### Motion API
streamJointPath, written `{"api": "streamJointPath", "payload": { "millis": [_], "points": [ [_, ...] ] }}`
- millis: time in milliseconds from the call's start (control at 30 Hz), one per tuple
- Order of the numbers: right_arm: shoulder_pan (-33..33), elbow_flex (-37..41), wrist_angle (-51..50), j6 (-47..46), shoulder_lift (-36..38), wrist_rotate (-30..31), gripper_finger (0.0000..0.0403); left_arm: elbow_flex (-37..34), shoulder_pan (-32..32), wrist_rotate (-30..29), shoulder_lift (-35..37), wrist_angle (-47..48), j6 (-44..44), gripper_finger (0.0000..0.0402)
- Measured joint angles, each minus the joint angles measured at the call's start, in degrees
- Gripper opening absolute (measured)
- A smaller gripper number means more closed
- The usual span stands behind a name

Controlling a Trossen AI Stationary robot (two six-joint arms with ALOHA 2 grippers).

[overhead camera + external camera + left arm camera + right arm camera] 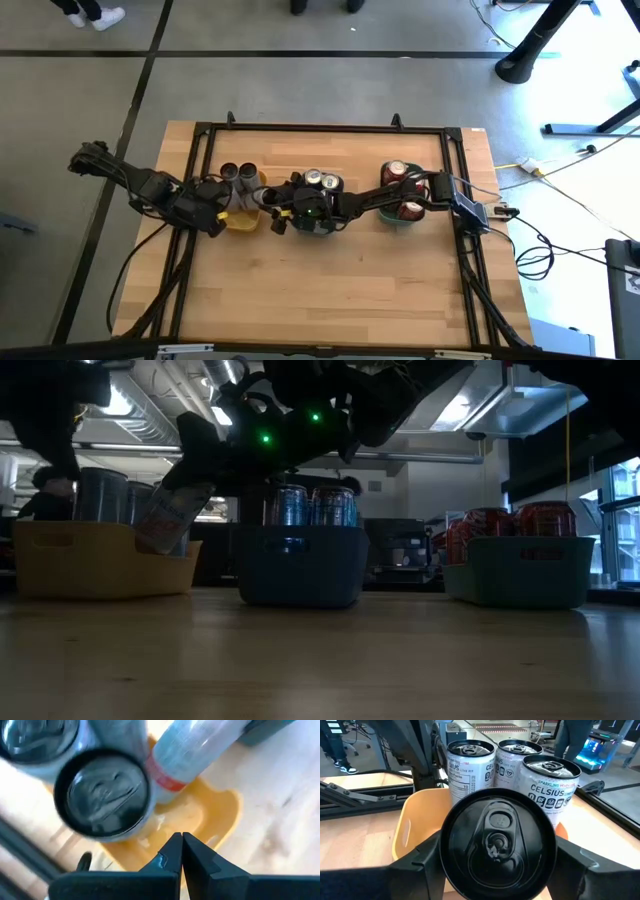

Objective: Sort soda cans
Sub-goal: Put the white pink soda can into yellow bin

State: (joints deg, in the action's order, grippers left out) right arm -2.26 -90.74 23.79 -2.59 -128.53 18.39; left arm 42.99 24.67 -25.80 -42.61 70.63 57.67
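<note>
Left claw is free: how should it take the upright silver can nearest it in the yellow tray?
Probably the upper wall just under the rim, coming down from above: the can stands upright, the yellow tray hides its lower part, and a tilted can leans close beside it. The left claw is shut, so open first.

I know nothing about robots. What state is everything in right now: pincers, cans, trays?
Right pincer: shut on held can.
Held can: tilted, unopened, over yellow tray.
Left pincer: shut, empty.
Silver cans: three upright in yellow tray.
Grey-blue tray: holds upright blue-labelled cans.
Teal tray: holds upright red cans.
</note>
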Motion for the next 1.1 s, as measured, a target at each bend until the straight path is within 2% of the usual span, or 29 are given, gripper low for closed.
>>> {"api": "streamJointPath", "payload": {
  "millis": [167,333,467,733,1100],
  "points": [
    [0.0,-0.26,-0.15,-0.04,0.0,0.0,0.0243,1.78,-0.01,-1.69,-0.05,-2.54,-4.66,0.0004],
    [0.0,-2.42,-2.46,-0.06,0.0,-1.46,0.0243,1.78,0.0,-4.19,-0.09,-9.07,-10.22,0.0004],
    [0.0,-6.63,-9.78,-0.07,0.0,-1.59,0.0243,1.67,-0.21,-6.6,-0.13,-10.01,-12.78,0.0004],
    [0.0,-13.43,-18.2,0.08,0.0,-2.62,0.0244,-2.78,-1.93,-6.78,-0.2,-9.89,-12.87,0.0004],
    [-0.7,-25.36,-33.63,2.7,0.13,-5.53,0.0244,-3.03,-2.16,-7.12,-0.13,-10.26,-14.65,0.0004]
  ]
}}
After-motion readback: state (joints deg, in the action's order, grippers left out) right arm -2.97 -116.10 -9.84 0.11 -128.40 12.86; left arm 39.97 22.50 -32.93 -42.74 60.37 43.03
